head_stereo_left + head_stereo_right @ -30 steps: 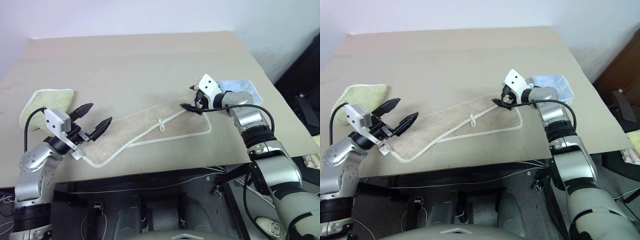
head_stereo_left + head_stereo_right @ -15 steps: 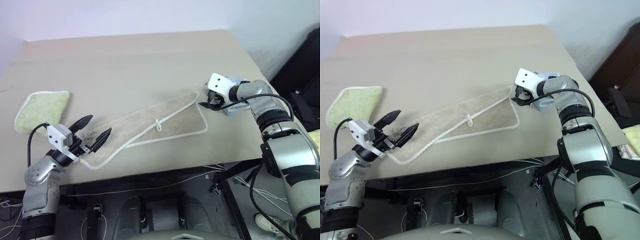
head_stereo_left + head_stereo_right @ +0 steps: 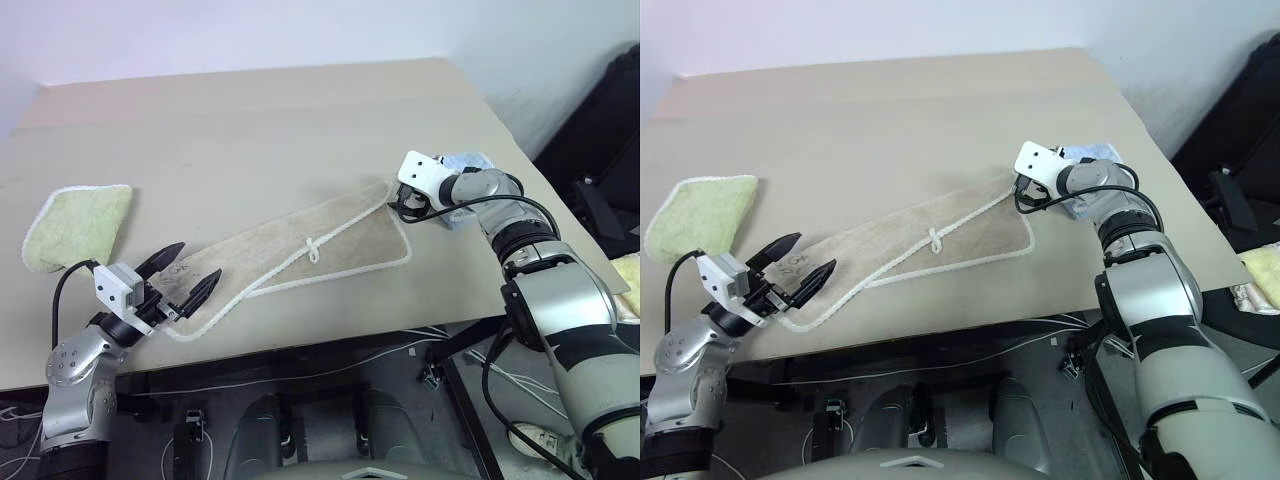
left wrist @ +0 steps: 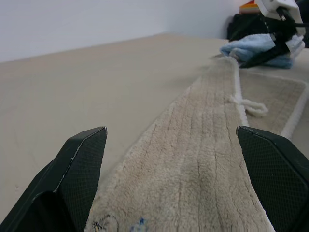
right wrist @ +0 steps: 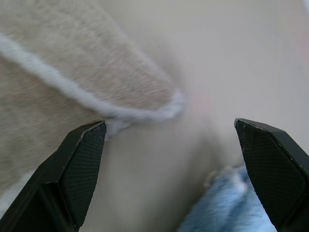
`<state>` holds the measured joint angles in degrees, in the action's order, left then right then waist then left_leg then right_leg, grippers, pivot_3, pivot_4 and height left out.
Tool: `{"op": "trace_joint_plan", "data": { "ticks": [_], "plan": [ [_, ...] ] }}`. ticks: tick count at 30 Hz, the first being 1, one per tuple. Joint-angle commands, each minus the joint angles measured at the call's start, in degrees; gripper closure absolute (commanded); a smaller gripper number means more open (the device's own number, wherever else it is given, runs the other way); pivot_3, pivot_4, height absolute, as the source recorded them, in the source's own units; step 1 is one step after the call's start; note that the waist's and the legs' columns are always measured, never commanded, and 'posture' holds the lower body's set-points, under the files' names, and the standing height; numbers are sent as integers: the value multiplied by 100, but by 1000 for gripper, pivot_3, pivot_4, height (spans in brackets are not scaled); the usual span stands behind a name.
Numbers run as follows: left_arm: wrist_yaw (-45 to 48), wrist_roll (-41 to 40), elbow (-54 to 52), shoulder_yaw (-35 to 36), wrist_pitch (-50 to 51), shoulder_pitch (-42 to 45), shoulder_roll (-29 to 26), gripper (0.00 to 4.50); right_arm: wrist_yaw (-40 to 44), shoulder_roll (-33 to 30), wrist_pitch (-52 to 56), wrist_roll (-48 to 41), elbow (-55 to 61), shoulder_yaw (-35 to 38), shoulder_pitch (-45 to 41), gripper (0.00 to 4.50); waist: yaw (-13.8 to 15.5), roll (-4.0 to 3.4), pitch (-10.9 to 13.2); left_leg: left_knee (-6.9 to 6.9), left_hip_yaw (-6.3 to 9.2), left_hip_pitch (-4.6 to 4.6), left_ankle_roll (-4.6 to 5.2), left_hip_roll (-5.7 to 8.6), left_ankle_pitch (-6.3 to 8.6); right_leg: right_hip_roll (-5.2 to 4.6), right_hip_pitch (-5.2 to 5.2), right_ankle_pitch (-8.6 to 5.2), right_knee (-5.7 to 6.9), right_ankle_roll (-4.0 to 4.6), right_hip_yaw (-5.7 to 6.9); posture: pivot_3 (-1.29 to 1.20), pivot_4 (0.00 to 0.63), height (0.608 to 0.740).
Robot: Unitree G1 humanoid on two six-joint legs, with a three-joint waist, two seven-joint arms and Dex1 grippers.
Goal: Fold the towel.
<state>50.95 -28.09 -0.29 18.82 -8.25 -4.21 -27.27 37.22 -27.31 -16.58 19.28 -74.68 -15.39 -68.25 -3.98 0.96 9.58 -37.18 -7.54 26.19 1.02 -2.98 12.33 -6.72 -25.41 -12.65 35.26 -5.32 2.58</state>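
Beige terry towel with white corded edging (image 3: 300, 250) lies folded in a long strip across mid-frame on the tan surface (image 3: 250, 120), soft, limp, light; my left tool (image 3: 186, 283) and right tool (image 3: 398, 208), both open, should pinch its end corners.

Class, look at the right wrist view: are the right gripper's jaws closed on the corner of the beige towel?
No. The right gripper has its jaws wide apart, and the towel corner lies flat on the table between them.
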Motion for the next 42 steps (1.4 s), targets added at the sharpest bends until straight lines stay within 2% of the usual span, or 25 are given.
{"op": "trace_joint_plan", "data": {
  "ticks": [1, 14, 19, 27, 37, 42],
  "plan": [
    [-97, -17, -360, 113, -65, -74, -77, 0, -251, 80, 27, 44, -32, 70, -240, 21, 1, 0, 0, 0, 0, 0, 0, 0, 0, 0, 0, 0, 0, 0, 0, 0, 150, 740],
    [-438, -45, -933, 196, 163, -367, -203, 0, -747, 386, -90, 302, -144, 31, -302, 21, -2, -1, 1, 2, 0, -1, -4, 0, -1, 0, 0, 0, 2, 0, 0, 0, 150, 740],
    [-333, -79, -703, 282, 70, -352, -262, 0, -666, 407, -277, 351, -147, 4, -247, 1557, -3, -2, 1, 2, -1, -1, -3, 1, -1, 1, 0, 0, 1, 0, 0, 0, 150, 740],
    [-134, -52, -362, 314, -246, -376, -225, 0, -737, 385, -410, 497, -172, -29, -232, 4390, -5, -2, 1, 3, -1, -2, -4, 1, -1, 1, 0, 0, 1, 1, 0, 0, 150, 740],
    [-16, -10, -136, 288, -433, -284, -228, 0, -751, 215, -635, 618, -115, -84, -328, 4484, -3, -2, 1, 3, -1, -2, -11, 0, 2, 1, 0, -1, 1, 1, 0, 0, 150, 740],
    [76, 30, -263, 259, -393, -389, -336, 0, -427, 161, -600, 38, 84, 444, -534, 4484, -6, -7, 4, 3, -1, -2, -11, 0, 2, 1, -1, -1, 1, 1, 0, 0, 150, 740]
  ]
}}
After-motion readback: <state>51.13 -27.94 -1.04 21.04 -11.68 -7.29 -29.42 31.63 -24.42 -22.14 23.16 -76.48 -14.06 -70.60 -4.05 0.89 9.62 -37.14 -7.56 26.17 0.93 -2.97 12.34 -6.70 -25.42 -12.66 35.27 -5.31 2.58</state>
